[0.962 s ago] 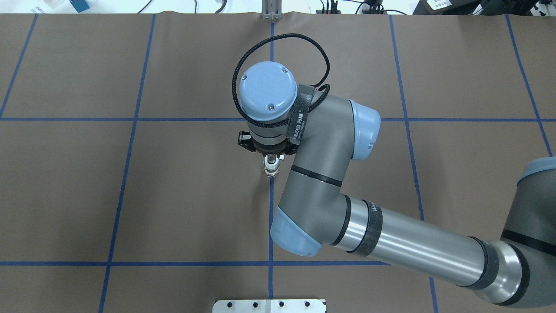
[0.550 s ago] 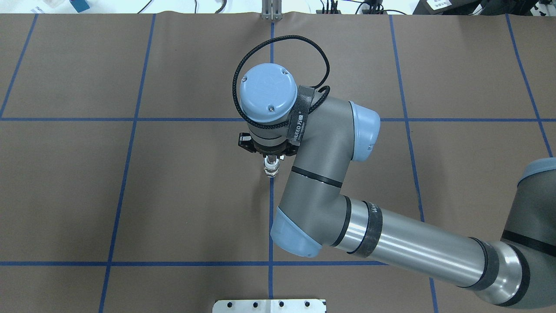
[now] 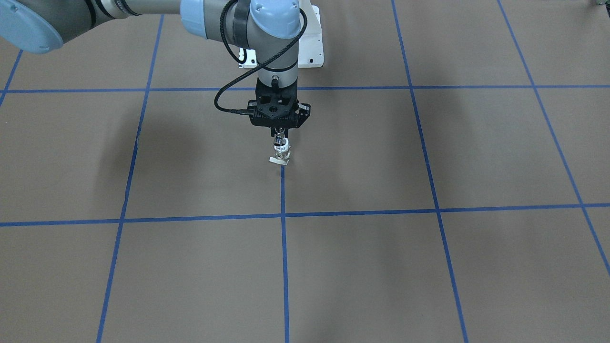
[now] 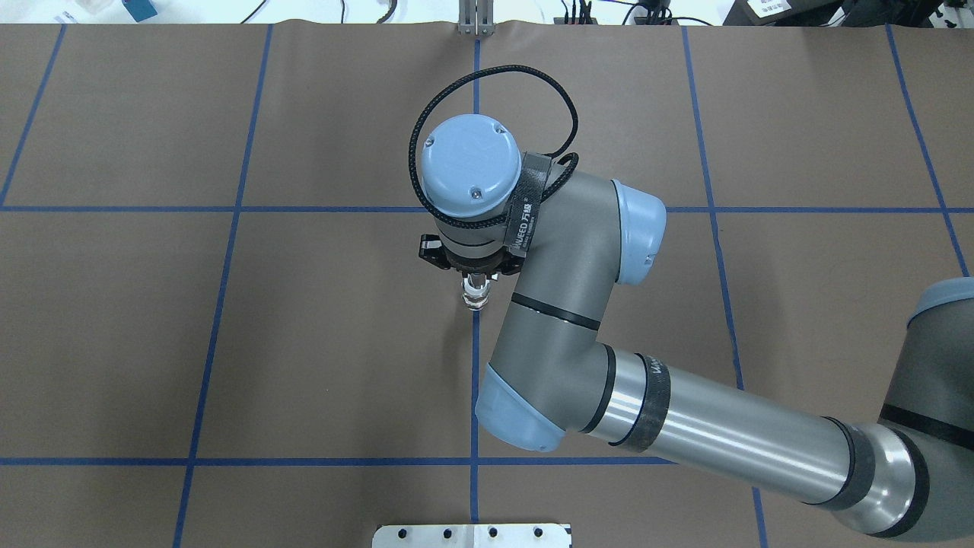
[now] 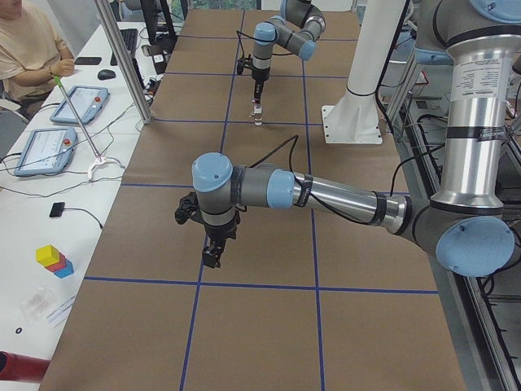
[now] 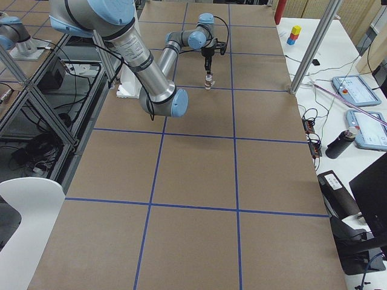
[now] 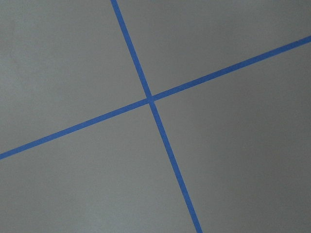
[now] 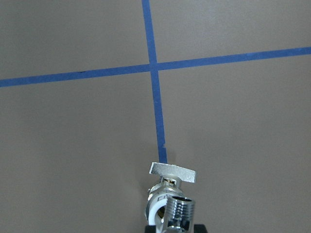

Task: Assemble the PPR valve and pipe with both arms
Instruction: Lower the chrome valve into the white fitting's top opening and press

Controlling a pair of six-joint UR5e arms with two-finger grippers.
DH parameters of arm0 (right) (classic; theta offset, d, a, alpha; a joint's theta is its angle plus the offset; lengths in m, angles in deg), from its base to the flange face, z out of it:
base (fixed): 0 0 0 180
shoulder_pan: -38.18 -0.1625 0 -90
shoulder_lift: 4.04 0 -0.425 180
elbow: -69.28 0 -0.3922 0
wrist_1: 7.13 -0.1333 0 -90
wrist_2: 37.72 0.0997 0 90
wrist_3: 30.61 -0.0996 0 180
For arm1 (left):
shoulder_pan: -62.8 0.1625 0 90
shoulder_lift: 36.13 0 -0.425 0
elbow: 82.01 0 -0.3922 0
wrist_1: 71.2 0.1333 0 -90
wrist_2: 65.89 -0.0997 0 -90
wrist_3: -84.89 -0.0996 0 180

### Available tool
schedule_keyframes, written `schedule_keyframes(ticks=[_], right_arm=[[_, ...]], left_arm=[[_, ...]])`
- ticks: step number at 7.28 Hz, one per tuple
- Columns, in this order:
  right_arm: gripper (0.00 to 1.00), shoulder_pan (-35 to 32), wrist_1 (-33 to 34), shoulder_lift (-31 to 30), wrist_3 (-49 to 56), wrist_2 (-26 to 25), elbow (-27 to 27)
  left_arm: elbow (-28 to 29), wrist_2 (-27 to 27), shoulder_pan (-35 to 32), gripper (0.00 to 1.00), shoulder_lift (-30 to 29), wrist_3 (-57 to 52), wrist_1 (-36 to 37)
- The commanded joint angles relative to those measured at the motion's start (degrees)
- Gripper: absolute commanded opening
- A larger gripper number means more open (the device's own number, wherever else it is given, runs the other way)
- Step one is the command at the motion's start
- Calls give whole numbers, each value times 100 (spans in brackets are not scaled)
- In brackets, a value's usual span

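Near the middle of the brown paper-covered surface (image 3: 381, 157), at the end of a blue tape line (image 3: 283, 190), stands the small upright PPR valve (image 3: 282, 154), with its white plastic ring, brass-silver middle and flat pale side handle. The valve is low at the surface, though I cannot tell whether it actually touches. Stacked on the valve's upper end is what looks like the tiny shiny all-chrome pipe (image 3: 280, 142). The right tool (image 3: 279, 134) points straight down and is clenched on that pipe.

I read this as the joining step, with the pipe set onto the ring end but not yet seated for certain. The left tool (image 5: 212, 254) hangs over bare surface well apart from the parts, and I cannot tell whether it is released or clenched.

Next, I judge, the left tool must come across and clamp the valve low on its body. The right tool could then press or twist without the valve skidding.
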Motion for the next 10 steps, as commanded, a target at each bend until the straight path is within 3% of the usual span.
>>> schedule_keyframes(ticks=[1,10], right_arm=[[0,1,0,25,0,-10,4],[0,1,-166,-36,9,-71,30]], left_arm=[[3,0,-8,100,0,0,0],[29,0,1,100,-9,0,-35]])
